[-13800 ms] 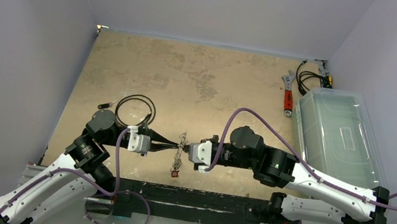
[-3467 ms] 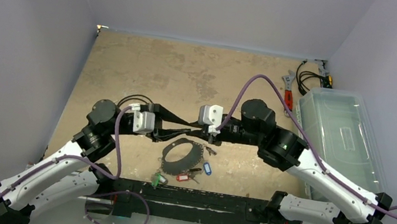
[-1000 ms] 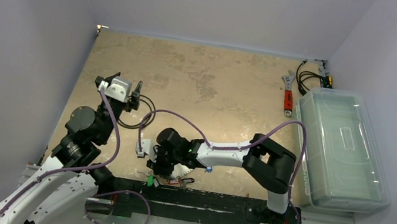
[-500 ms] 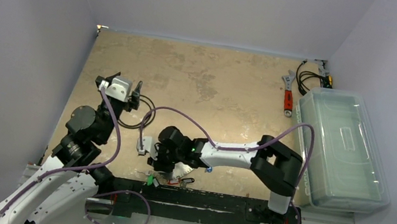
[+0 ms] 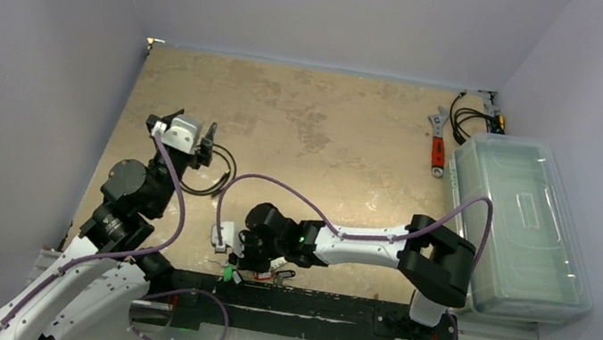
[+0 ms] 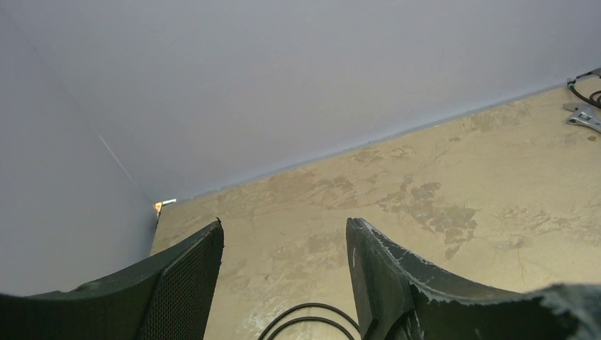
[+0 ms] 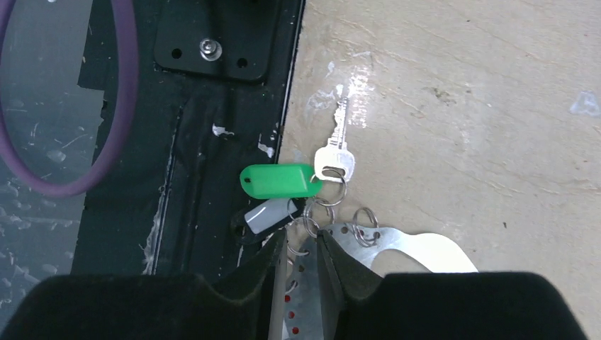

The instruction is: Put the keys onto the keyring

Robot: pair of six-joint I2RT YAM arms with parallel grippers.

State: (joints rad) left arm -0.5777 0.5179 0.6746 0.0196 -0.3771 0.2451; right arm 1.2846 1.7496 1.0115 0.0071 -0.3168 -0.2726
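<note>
Only a slice of the large silvery perforated metal keyring (image 7: 404,249) shows; the rest is hidden behind the black right gripper (image 7: 302,244) or cut off at the bottom edge. In the top view the small colour-tagged metal keys (image 5: 229,275) are too small to tell apart. The left wrist view's bottom edge cuts the black cable loop (image 6: 310,305).

The left gripper (image 6: 283,234) is holding its two dark fingers (image 6: 188,280) spread apart with nothing between them, framing a mottled tan table (image 6: 453,177) that is meeting pale grey walls (image 6: 283,85). A black cable loop (image 6: 306,317) is peeking in below.
</note>
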